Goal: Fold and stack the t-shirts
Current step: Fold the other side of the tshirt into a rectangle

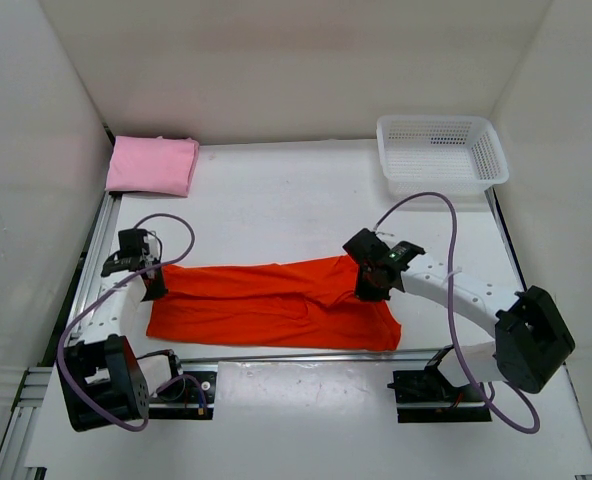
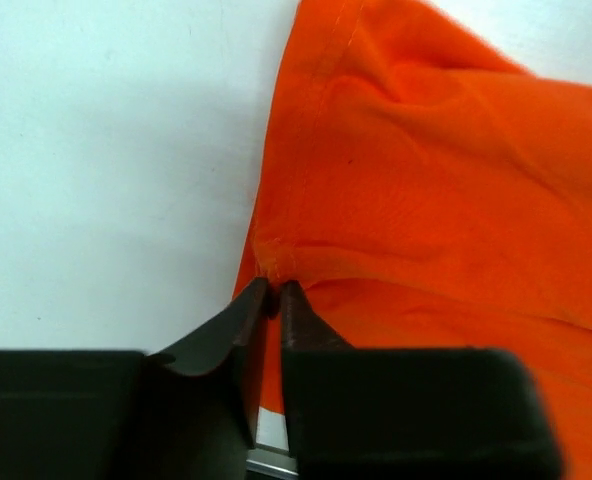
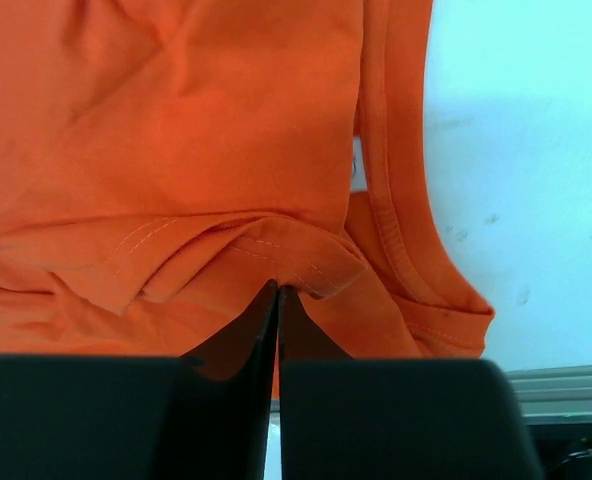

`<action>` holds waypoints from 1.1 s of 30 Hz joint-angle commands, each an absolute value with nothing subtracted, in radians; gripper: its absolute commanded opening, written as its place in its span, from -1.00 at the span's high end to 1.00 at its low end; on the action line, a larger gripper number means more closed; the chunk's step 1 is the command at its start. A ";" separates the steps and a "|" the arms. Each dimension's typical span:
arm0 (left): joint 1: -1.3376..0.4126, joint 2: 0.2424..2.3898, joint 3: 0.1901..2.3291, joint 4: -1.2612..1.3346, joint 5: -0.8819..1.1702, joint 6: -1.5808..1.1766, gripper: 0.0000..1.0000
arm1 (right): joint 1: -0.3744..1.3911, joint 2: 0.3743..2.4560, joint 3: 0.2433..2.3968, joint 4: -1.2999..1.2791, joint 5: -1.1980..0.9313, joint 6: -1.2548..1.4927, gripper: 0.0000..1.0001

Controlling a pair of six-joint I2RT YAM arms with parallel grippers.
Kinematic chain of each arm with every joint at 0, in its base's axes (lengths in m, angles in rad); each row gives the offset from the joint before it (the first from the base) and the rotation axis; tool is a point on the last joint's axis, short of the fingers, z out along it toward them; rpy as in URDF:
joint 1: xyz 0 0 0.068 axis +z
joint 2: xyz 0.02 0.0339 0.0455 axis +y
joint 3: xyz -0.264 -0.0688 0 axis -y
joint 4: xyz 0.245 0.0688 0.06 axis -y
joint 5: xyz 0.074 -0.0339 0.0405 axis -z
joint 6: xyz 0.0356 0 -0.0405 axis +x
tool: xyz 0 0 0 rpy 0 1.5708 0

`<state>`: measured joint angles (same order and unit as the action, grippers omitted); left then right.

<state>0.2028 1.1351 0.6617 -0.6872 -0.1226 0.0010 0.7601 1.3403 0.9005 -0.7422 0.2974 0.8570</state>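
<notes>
The orange t-shirt (image 1: 276, 305) lies in a long band across the near desk (image 1: 276, 190). The right gripper (image 3: 277, 290) is clenched on a fold of it. The left gripper (image 2: 274, 290) is nearly closed at its hem, and I cannot tell if it is gripping. For a clean fold, both ends should probably lift together, level and taut.

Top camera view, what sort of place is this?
Probably a robot test cell in a lab: bare white walls box in a white table, the left arm and right arm are bolted at its edge, and an orange-red t-shirt, a pink t-shirt and a basket lie on it.
</notes>
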 commanded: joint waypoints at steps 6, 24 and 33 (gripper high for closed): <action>0.207 1.098 0.675 -0.680 -0.186 0.000 -0.41 | 0.793 1.348 0.836 -0.712 0.209 0.930 0.59; -0.787 1.364 1.292 -0.927 0.046 0.000 -0.26 | 0.544 1.295 0.874 -0.798 0.123 0.822 0.17; -1.146 1.752 1.445 -0.744 -0.008 0.000 -0.66 | 0.351 1.313 0.896 -0.732 -0.067 0.779 0.17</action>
<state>-1.1347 1.7420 1.3876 -0.7906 -0.0051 0.0010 0.3809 1.3109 0.8455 -0.7506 0.0120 0.8192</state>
